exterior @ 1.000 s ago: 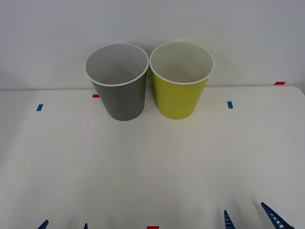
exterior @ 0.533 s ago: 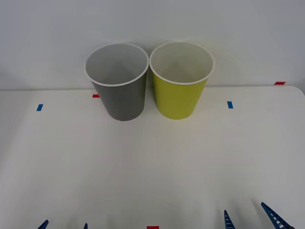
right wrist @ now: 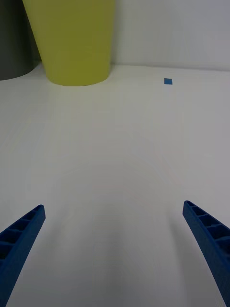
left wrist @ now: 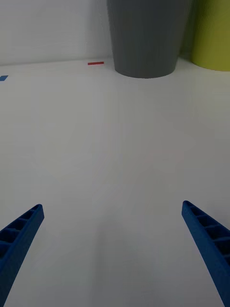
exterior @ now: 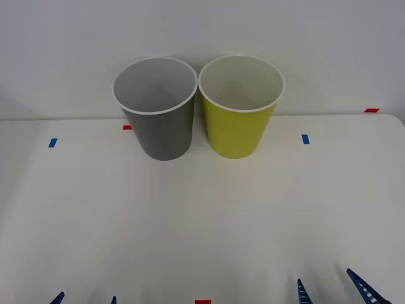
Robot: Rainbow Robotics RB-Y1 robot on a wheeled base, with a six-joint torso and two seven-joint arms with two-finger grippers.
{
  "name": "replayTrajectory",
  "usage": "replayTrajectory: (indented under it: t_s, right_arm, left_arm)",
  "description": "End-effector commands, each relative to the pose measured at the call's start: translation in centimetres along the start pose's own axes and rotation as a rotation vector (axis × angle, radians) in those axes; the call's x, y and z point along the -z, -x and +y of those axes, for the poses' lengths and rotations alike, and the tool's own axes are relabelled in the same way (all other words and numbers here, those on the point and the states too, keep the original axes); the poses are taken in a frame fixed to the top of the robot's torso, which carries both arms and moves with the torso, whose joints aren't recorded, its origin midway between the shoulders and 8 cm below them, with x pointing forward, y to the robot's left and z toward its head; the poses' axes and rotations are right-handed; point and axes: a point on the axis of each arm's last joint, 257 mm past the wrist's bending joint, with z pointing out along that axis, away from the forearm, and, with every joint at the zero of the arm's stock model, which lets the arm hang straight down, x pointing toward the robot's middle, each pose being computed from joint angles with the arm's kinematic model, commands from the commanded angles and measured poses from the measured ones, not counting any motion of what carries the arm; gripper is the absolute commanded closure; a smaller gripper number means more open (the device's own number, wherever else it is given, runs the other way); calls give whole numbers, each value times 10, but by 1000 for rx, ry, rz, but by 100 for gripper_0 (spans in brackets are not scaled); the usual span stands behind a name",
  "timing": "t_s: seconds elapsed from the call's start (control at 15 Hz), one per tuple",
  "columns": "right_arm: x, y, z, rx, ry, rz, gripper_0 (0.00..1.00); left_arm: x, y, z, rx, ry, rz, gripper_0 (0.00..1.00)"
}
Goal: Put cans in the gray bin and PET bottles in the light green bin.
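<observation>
The gray bin (exterior: pixel 161 133) and the light green bin (exterior: pixel 237 130) stand upright side by side at the back of the white table (exterior: pixel 202 215), nearly touching, the gray one on the left. Both insides look pale and bare from above. The cans and PET bottles are out of view. My left gripper (exterior: pixel 85 299) sits at the near left edge, open, with the gray bin (left wrist: pixel 143 38) straight ahead of it. My right gripper (exterior: pixel 326 285) is at the near right, open, facing the light green bin (right wrist: pixel 72 38). Nothing lies between either pair of fingers.
Small blue tape marks (exterior: pixel 52 142) (exterior: pixel 305 139) and red ones (exterior: pixel 127 127) (exterior: pixel 371 110) (exterior: pixel 202 302) dot the table. A plain white wall rises right behind the bins. The table's right edge curves off near the far right.
</observation>
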Motion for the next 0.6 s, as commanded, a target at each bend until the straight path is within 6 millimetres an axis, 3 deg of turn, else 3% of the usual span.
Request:
replayTrajectory:
  t_s: [0.07,0.6]
  right_arm:
    - [0,0,0,0,0,0,0]
    - [0,0,0,0,0,0,0]
  left_arm:
    - [0,0,0,0,0,0,0]
    - [0,0,0,0,0,0,0]
